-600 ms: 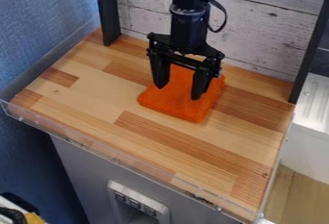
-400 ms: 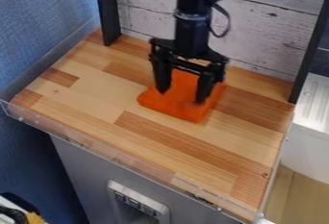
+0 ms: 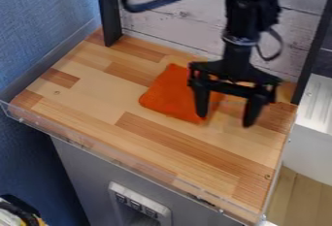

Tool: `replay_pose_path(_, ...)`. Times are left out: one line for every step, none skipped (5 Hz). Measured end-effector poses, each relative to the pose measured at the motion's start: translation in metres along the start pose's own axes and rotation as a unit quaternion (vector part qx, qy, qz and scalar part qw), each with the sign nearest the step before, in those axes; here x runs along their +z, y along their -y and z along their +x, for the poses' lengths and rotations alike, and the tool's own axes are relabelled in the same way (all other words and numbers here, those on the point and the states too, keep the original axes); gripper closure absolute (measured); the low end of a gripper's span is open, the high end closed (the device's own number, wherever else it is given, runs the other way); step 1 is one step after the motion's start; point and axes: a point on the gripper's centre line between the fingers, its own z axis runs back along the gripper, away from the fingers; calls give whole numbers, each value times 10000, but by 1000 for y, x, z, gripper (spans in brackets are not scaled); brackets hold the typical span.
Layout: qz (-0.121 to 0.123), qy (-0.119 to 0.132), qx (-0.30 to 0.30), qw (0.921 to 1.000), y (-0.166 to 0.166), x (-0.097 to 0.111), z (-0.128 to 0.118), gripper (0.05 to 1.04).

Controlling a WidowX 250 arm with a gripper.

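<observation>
The gripper [image 3: 225, 119] hangs upright over the right rear part of the wooden top [image 3: 146, 137], its two fingers well apart and pointing down, with nothing held between them. The finger on the view's left overlaps the right side of an orange cloth [image 3: 170, 94]; whether it touches the cloth, I cannot tell. The other finger is to the right of the cloth, in line with bare wood. The cloth lies flat on the top, behind its middle, one corner toward the rear and one toward the front, its right part partly hidden by the gripper. Above, the black arm [image 3: 241, 26] comes in from the view's top edge, with a dark cable [image 3: 162, 3] looping off to its left. At the rear stands a wall of pale planks [image 3: 175, 24], with a black post [image 3: 109, 11] at the left and a second post [image 3: 314, 50] at the right. A blue wall [image 3: 39, 26] adjoins the left side. A clear lip [image 3: 117, 162] runs along the front edge; below it is a grey panel [image 3: 84, 169] fitted with a row of switches [image 3: 135, 205]. To the right, a white unit [image 3: 314, 142] stands beside the top, above a wood floor [image 3: 298, 196].
</observation>
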Motion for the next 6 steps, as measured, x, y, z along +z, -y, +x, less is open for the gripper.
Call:
replay_pose_path(-63, 199, 499, 9985, 13, 2, -5, 85)
replay_pose_path(-136, 314, 948, 9949, 19, -1, -9, 84)
replay_pose_path(-213, 385, 1315, 9903, 22, 0, -12, 84)
replay_pose_path(-221, 417, 1568, 9865, 23, 3, -19, 84)
replay_pose_path(-155, 383, 1790, 9830, 20, 0, -27, 86)
replay_pose_path(-91, 360, 1913, 9808, 19, 0, -37, 87)
